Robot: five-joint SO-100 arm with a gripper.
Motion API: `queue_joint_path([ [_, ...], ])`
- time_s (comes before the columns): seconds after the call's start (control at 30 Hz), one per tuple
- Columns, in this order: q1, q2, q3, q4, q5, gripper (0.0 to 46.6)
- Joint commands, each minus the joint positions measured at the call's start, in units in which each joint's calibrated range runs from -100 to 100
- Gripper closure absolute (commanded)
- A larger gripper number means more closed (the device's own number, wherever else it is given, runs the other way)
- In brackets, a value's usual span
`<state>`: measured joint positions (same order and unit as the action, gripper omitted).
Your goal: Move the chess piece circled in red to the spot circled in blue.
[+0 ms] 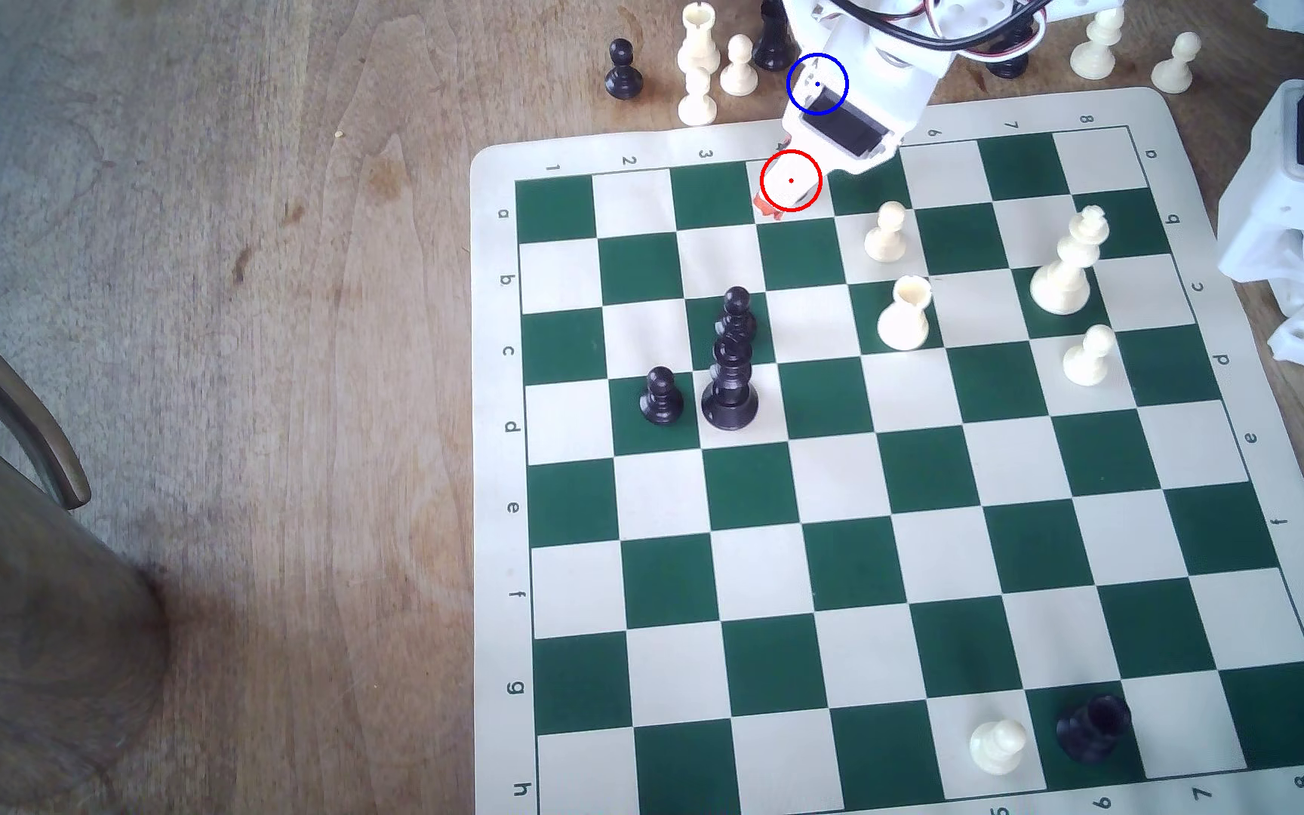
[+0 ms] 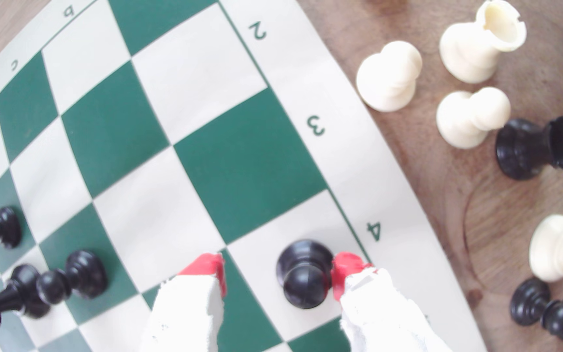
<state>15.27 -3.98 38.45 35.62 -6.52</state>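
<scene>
I see the gripper down over the far edge of the chessboard, its red-tipped fingers spread apart. The black pawn stands upright between them on a white square in the edge row, by the border numeral 4. One red tip sits right against the pawn's side; the other is clear of it across a green square. The jaws are not clamped on it. In the exterior view the red circle lies over the gripper's tip on that square, and the arm covers the pawn. The blue circle is drawn over the arm's body, just beyond the board's border, near a cluster of captured cream and black pieces on the wooden table.
</scene>
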Motion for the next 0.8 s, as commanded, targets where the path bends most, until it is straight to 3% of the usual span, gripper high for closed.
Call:
queue_joint_path([
  [0.0,0.57,-0.86,-0.29,-1.30,0.29,31.1],
  [0.13,0.57,-0.86,-0.10,-1.30,0.59,35.0],
  [0.5,1.36,-0.94,-0.10,-1.87,0.73,36.7],
  [0.77,0.50,-1.11,0.17,-1.79,0.68,42.6],
])
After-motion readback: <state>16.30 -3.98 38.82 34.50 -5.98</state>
